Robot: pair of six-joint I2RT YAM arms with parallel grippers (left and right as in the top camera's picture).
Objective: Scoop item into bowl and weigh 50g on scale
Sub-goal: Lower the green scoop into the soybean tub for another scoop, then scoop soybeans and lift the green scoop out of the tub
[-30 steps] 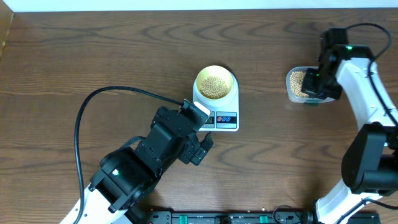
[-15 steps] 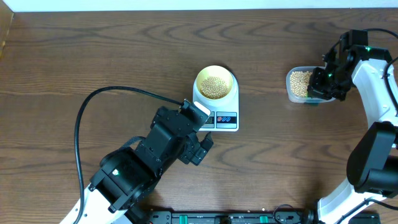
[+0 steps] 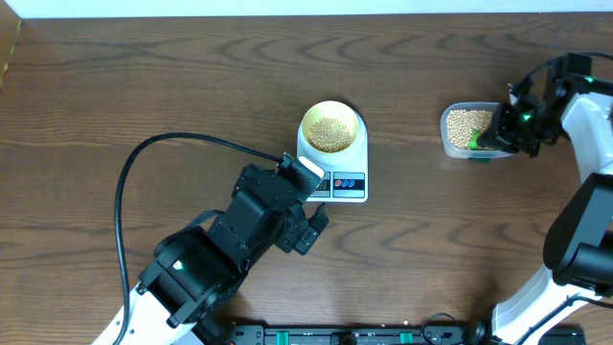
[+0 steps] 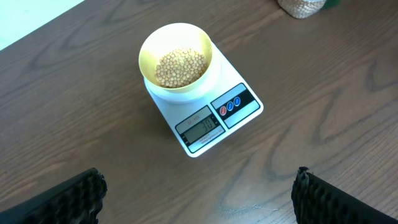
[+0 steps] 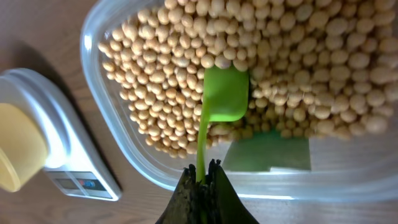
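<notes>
Jaws on the right gripper (image 5: 202, 182) are clamped on the thin handle of the green scoop (image 5: 225, 94), cup in the beans (image 5: 298, 56) in the clear tub (image 5: 323, 177). The left gripper (image 4: 198, 196) gapes empty near the scale (image 4: 239, 102) and bowl (image 4: 205, 46). Beans look light, hard, rolly, so I'd keep it level.

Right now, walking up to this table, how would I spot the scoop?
Find the white scale in the middle of the table, then look to its right for the clear tub of tan beans. The scoop sits in that tub, its thin handle pinched in the right arm's jaws. It is lime green with a squarish cup, unlike the round tan beans around it.
</notes>
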